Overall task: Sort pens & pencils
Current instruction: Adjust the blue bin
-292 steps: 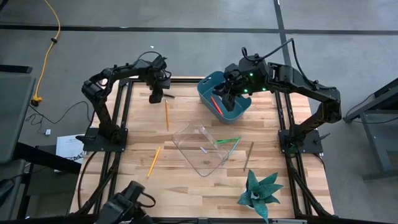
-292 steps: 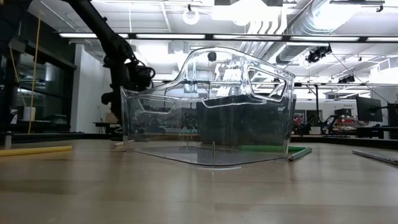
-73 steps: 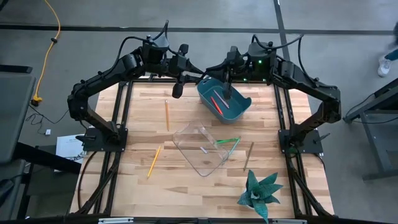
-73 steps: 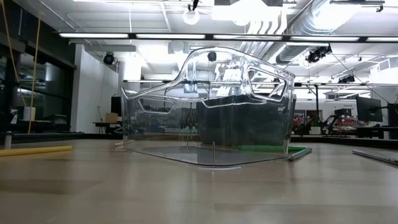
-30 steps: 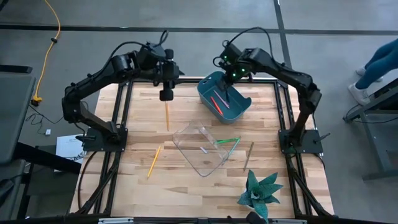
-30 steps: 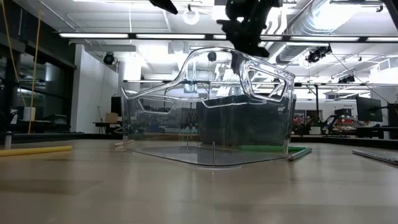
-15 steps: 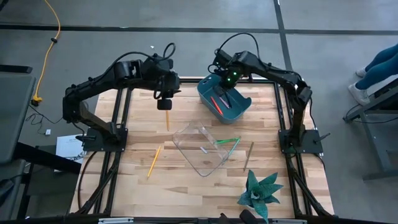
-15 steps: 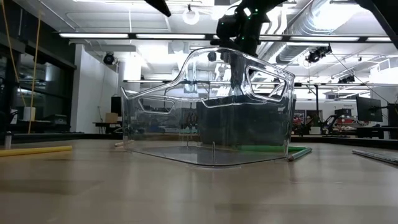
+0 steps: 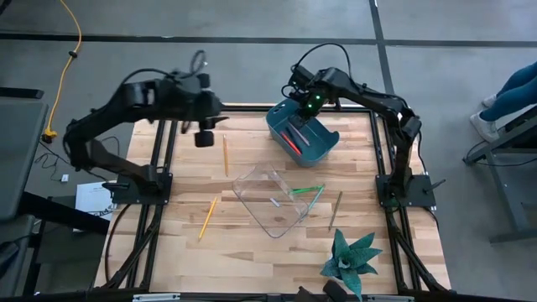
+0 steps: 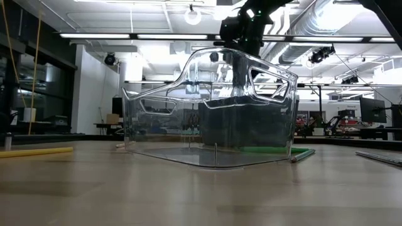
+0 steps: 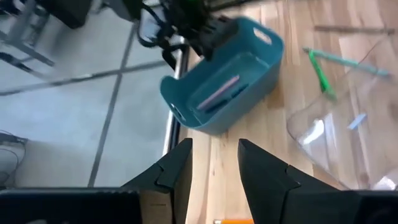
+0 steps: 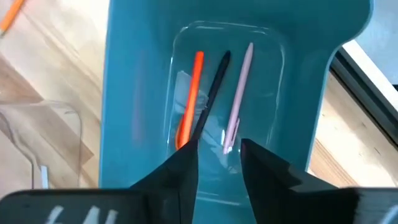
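Right end effector (image 12: 217, 158) poised over the teal bin (image 9: 323, 149) at the far edge of the desk (image 9: 252, 252), fingers parted and empty; beneath it three pens lie in the bin: orange (image 12: 191, 99), black (image 12: 211, 90) and pink (image 12: 237, 93). Left end effector (image 9: 204, 137) hangs above the desk's far left part, just beside a yellow pencil (image 9: 225, 154), fingers partly open with nothing between them. A second pencil (image 9: 207, 217) lies near the left edge; a green pen (image 9: 308, 190) rests on the desk beside the clear bin (image 9: 273, 201), a small pale stick (image 9: 274, 202) inside it, and a dark stick (image 9: 335, 210) just right of it. Plant (image 9: 348, 258) at the near right. Likely risks: the left fingers, descending off-centre, may nudge the thin pencil so that it rolls away rather than seating between them; the green pen, lying beside the clear bin, could slip if the bin is knocked; a pencil dropped into the teal bin would spoil the sort
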{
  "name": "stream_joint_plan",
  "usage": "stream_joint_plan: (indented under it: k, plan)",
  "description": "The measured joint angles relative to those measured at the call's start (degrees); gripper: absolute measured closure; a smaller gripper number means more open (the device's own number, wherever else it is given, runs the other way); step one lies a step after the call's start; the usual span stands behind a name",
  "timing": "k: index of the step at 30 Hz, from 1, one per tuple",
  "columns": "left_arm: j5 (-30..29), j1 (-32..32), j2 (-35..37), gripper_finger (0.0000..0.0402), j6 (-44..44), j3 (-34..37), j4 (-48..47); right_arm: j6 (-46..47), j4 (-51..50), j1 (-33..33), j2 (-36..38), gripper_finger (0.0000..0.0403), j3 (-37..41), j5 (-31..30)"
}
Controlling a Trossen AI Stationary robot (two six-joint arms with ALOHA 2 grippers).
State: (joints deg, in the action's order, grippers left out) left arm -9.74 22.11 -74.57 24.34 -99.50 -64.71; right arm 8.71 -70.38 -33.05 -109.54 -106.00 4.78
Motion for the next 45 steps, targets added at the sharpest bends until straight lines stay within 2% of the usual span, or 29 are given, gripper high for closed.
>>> stream_joint_plan:
  k: [4,7,13,19,23,28,31,38,40,45]
  plan:
    - [0.04,0.0,4.75,0.0287,-3.21,1.53,0.02,-1.31,1.62,0.91,1.94,0.0289,0.0,0.43]
    - [0.02,0.0,8.83,0.0286,-6.37,5.6,0.69,-2.29,4.31,1.96,4.22,0.0289,0.0,0.93]
    - [2.1,-0.02,17.16,0.0286,-13.44,20.79,7.87,-5.14,8.92,3.49,11.26,0.0289,0.0,6.66]
    - [6.82,-0.07,23.94,0.029,-20.87,36.04,18.56,-9.54,6.79,4.91,18.79,0.0289,0.0,16.83]
    - [7.33,-1.69,26.31,0.0291,-24.65,40.9,21.72,-11.4,3.74,7.86,22.67,0.0289,0.0,18.86]
    - [3.66,-5.24,26.89,0.0291,-26.33,42.21,23.16,-11.08,2.85,13.43,25.7,0.0289,1.43,18.87]
    - [1.47,-7.26,26.89,0.029,-27.46,42.21,23.15,-8.29,8.83,16.77,29.5,0.0289,10.26,19.11]
    - [-3.34,-12.87,26.85,0.0291,-31.62,42.23,23.09,6.47,33.64,22.67,43.36,0.0289,40.8,20.37]
    - [-4.83,-14.44,26.81,0.0291,-32.6,42.23,23.11,9.48,35.69,23.32,46.52,0.0289,46.6,20.14]
    - [-7.64,-17.97,26.67,0.0291,-35.01,42.25,22.99,13.03,32.03,25.45,50.23,0.0289,55.25,16.31]
